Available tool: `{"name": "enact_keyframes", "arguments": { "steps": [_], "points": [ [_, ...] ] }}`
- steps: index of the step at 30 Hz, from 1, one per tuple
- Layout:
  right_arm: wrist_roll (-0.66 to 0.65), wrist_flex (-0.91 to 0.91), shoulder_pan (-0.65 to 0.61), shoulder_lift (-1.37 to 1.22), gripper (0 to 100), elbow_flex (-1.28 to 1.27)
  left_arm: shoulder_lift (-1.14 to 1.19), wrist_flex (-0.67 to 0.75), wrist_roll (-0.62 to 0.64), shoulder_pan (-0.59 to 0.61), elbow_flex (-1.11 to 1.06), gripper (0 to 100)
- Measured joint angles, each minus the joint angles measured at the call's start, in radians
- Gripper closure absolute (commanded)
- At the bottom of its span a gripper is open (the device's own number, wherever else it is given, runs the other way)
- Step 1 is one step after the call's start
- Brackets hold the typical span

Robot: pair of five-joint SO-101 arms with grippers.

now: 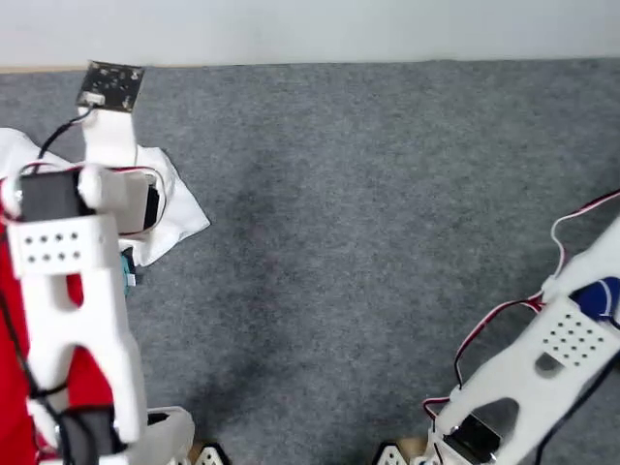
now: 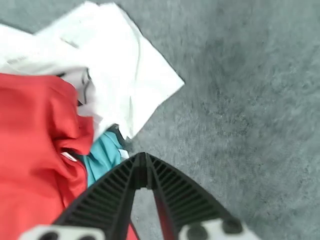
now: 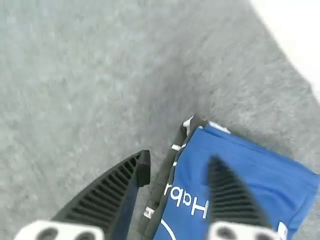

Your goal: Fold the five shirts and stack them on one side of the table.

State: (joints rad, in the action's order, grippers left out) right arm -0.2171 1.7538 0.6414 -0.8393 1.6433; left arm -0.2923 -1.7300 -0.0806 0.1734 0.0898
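Note:
A loose pile of shirts lies at the table's left edge: a white shirt (image 1: 172,208) (image 2: 127,70) on the far side, a red shirt (image 1: 15,320) (image 2: 35,145) nearer me, and a teal one (image 2: 102,155) peeking out between them. My left gripper (image 2: 144,161) hangs above the pile's edge with its fingers shut and nothing between them. At the right edge lies a folded blue shirt (image 3: 235,195) (image 1: 601,294) on top of a darker folded one (image 3: 167,182). My right gripper (image 3: 180,170) stands open over the blue shirt's corner, one finger (image 3: 227,192) above the cloth.
Grey felt (image 1: 368,223) covers the table, with a wide bare stretch between the arms. The small circuit board (image 1: 111,85) with a cable at the far left is my left wrist camera. The white wall runs along the far edge.

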Motion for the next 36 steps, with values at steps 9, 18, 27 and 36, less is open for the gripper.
{"name": "enact_keyframes", "arguments": {
  "steps": [9,18,27,36],
  "points": [
    [0.014,0.000,-0.003,0.183,99.0,-0.006,-0.075,-0.002,-0.002,0.104,-0.002,99],
    [0.014,0.000,-0.003,0.678,99.0,-0.611,-0.123,-0.002,-0.193,0.485,-0.221,99],
    [0.014,0.000,-0.003,1.272,98.9,-1.471,-0.209,0.000,-0.439,0.580,-0.531,99],
    [0.014,0.000,-0.003,1.560,98.8,-1.823,-0.209,0.002,-0.747,0.646,-0.763,90]
  ]
}}
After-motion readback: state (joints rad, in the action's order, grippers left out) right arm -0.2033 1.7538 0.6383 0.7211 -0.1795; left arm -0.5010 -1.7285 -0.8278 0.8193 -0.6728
